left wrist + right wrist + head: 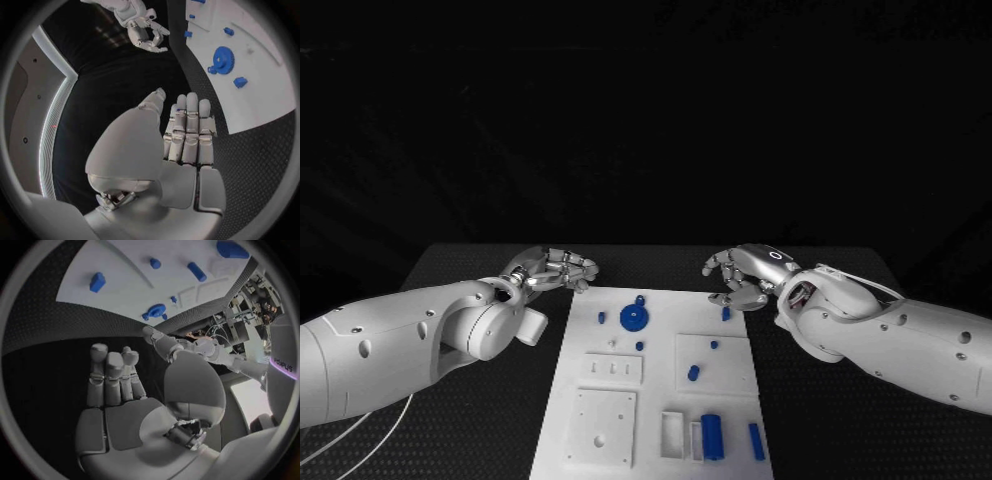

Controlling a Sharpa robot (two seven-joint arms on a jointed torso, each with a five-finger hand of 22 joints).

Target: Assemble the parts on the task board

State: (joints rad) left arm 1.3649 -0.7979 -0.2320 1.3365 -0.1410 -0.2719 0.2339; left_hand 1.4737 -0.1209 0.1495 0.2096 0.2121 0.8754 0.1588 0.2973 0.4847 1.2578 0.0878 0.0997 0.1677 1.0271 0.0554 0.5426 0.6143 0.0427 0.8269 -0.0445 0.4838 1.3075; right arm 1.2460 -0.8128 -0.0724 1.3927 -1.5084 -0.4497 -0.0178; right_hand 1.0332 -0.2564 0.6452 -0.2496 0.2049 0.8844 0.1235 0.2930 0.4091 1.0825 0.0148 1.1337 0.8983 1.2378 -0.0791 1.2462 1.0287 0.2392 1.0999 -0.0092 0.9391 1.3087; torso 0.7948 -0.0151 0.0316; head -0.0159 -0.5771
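The white task board (664, 400) lies in the middle of the black table. On it a blue gear (635, 318) sits near the far end, with small blue pegs (692, 373) scattered around it. A larger blue cylinder (713, 436) and a blue bar (756, 441) lie at the near right corner. My left hand (553, 268) hovers off the board's far left corner and my right hand (744, 272) hovers over its far right corner. Both hold nothing. In the wrist views the left hand's fingers (187, 125) and the right hand's fingers (112, 370) stretch out side by side, empty.
White raised blocks (604, 427) with holes and slots stand on the board's near half. Black table surface (848, 420) runs along both sides of the board. A thin white cable (358, 435) hangs under my left arm.
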